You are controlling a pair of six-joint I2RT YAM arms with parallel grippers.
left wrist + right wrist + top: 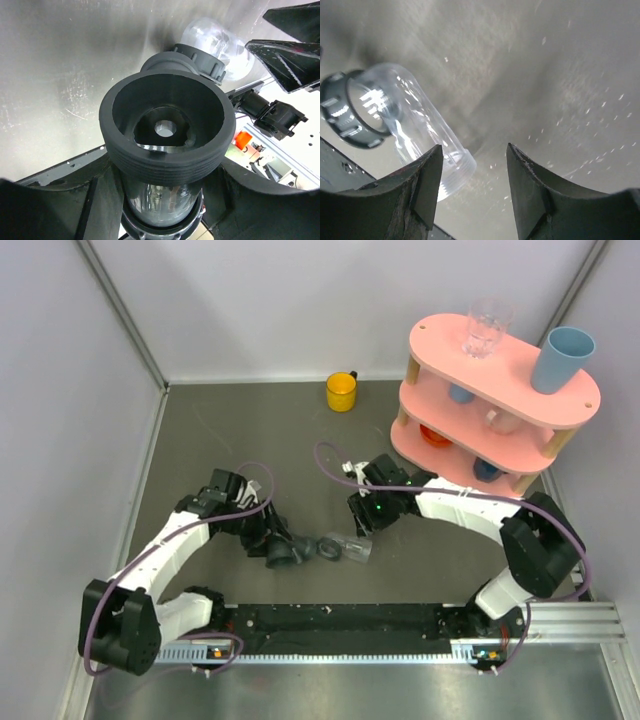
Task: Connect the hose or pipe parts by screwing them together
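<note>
Two tools: left tool [268,540] clamps T-fitting [285,553]; right tool [475,165] jaws apart, empty.
Parts: clear tube [352,548] on counter [250,430], collar just beside T-fitting.
Around: yellow cup [341,392], pink shelf [440,455], well apart.

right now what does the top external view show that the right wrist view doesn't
Only top external: the left gripper holding the dark grey T-fitting, the yellow cup and the pink shelf. Only right wrist: the ridges on the grey collar, and the right gripper with jaws apart, the tube's end showing between them. Both: the clear tube lying on the table.
</note>
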